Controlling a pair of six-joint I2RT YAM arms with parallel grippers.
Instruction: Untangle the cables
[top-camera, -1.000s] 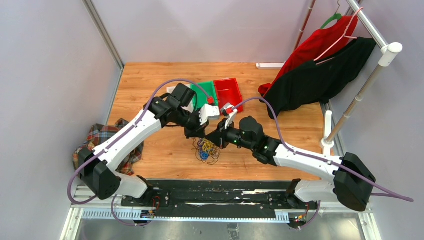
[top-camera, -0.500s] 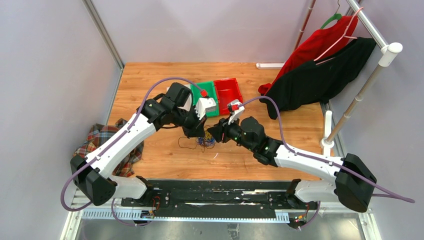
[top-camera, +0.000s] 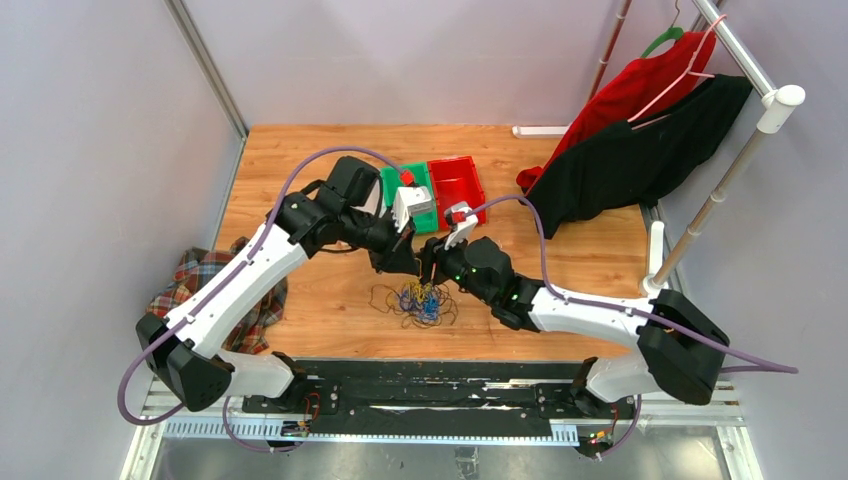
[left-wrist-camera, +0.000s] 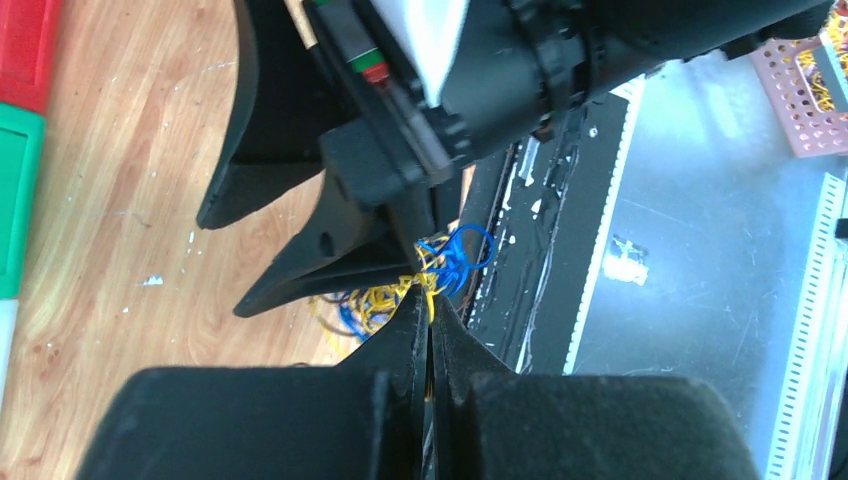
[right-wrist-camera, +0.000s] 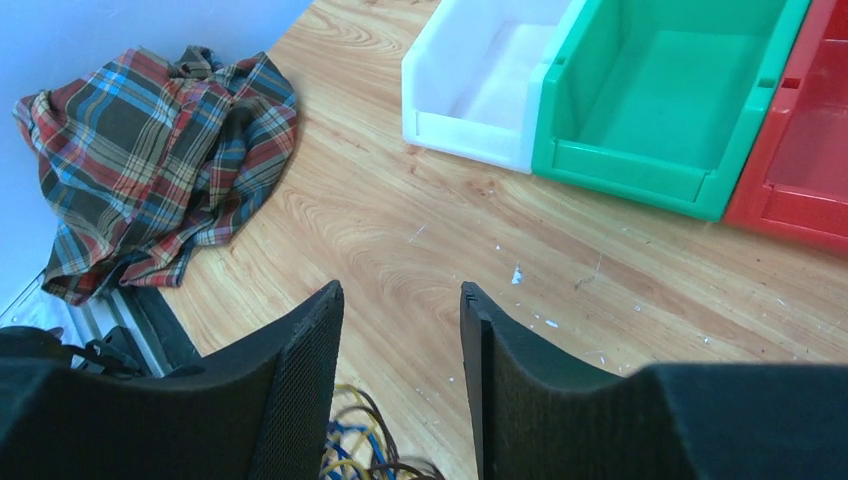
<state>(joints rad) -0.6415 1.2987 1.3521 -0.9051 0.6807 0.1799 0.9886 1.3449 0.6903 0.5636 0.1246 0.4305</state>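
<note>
half a second ago the cables (top-camera: 420, 302) were drawn up into a tight clump under the two grippers, with one loop trailing left. now they lie lower and wider on the table (top-camera: 300, 150), a loose nest of blue, yellow and dark strands near the middle of the near edge. the right arm has also swung in closer to the left one.

the left gripper (left-wrist-camera: 428, 310) is pinched closed on a yellow strand at the top of the nest, with blue loops just beyond its tips. the right gripper (right-wrist-camera: 400, 300) has its fingers apart with only bare wood between them, and holds nothing; the cables show just below them at the bottom of its view.

my reading is that the pull loosened the clump but did not part it, since the colours are still wound together. the right gripper probably needs a strand of its own before the next pull.

the two grippers are crowded almost tip to tip over the nest, which leaves little room to pull apart. the bins (right-wrist-camera: 680, 120), white, green and red, stand side by side just beyond, toward the far edge. a plaid cloth (right-wrist-camera: 150, 150) hangs over the left edge and dark clothes (top-camera: 640, 150) drape over the far right corner, both well apart from the cables.
</note>
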